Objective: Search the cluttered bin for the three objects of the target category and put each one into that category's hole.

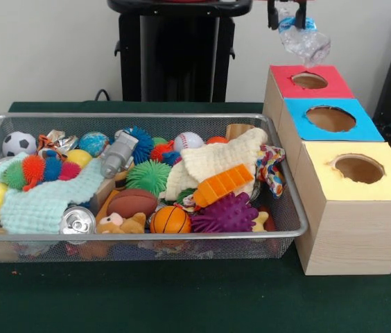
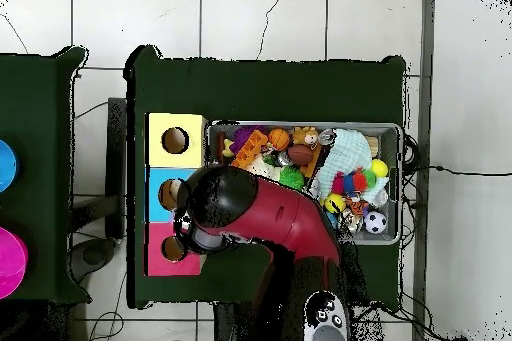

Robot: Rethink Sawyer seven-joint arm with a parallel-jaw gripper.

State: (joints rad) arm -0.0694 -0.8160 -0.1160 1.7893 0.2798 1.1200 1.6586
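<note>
Green table (image 1: pixel 181 298), gripper (image 1: pixel 287 19) jaws clamped on plastic bottle (image 1: pixel 305 40) above red-top box (image 1: pixel 309 82), bin (image 1: pixel 140 236) w/ toys.

In the front view only the gripper (image 1: pixel 287 16) shows, at the top edge right of centre, its black fingers (image 1: pixel 272 19) pointing down and closed on a crinkly clear plastic bottle hanging beneath. From overhead, the red and black arm (image 2: pixel 268 219) reaches from the base at the bottom up and left, its rounded black head hiding the gripper.

front cam facing robot; overhead top-down
</note>
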